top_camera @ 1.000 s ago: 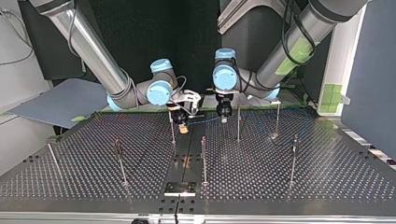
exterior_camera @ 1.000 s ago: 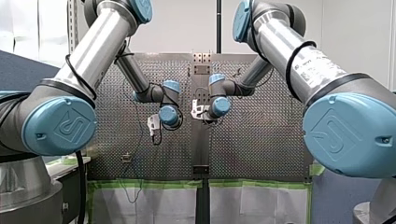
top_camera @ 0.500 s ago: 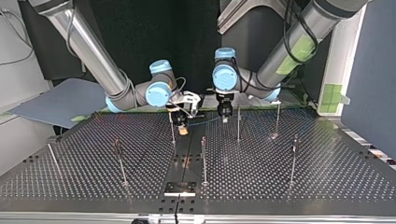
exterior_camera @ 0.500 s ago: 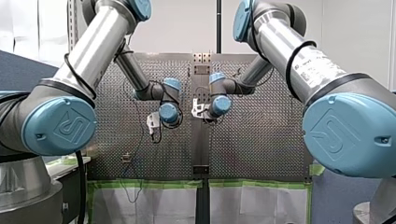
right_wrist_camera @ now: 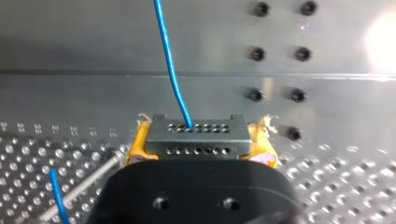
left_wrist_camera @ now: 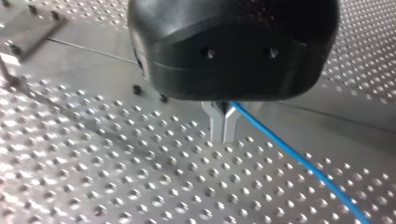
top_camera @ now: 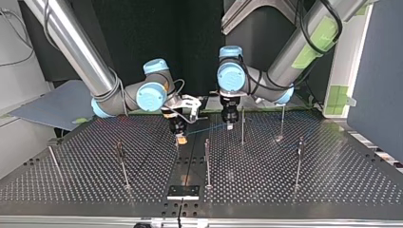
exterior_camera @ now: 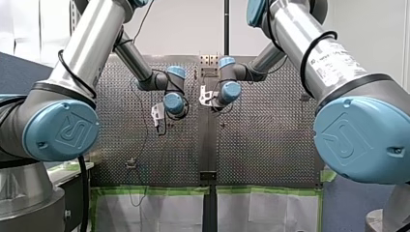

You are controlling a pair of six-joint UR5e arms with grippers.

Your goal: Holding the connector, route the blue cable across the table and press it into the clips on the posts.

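In the right wrist view my right gripper point(right_wrist_camera: 197, 140), with yellow pads, is shut on the grey connector point(right_wrist_camera: 196, 136). The blue cable point(right_wrist_camera: 170, 60) leaves the connector's face and runs ahead over the table. In the left wrist view my left gripper point(left_wrist_camera: 224, 125) has its metal fingers shut on the blue cable point(left_wrist_camera: 299, 161), which trails away to one side. In the top view my right gripper point(top_camera: 179, 137) hangs left of centre beside a thin post point(top_camera: 176, 142). My left gripper point(top_camera: 230, 124) hangs to its right, and the cable point(top_camera: 205, 129) is stretched between them.
Several thin clip posts stand on the perforated table point(top_camera: 294, 199), among them one at the centre point(top_camera: 207, 161), one beside my left gripper point(top_camera: 242, 126) and others at the top view's right point(top_camera: 299, 161) and left point(top_camera: 122, 164). A dark plate point(top_camera: 183, 192) lies at the near edge.
In the top view my right gripper has risen and moved slightly left with the connector. My left gripper has risen, keeping hold of the cable.
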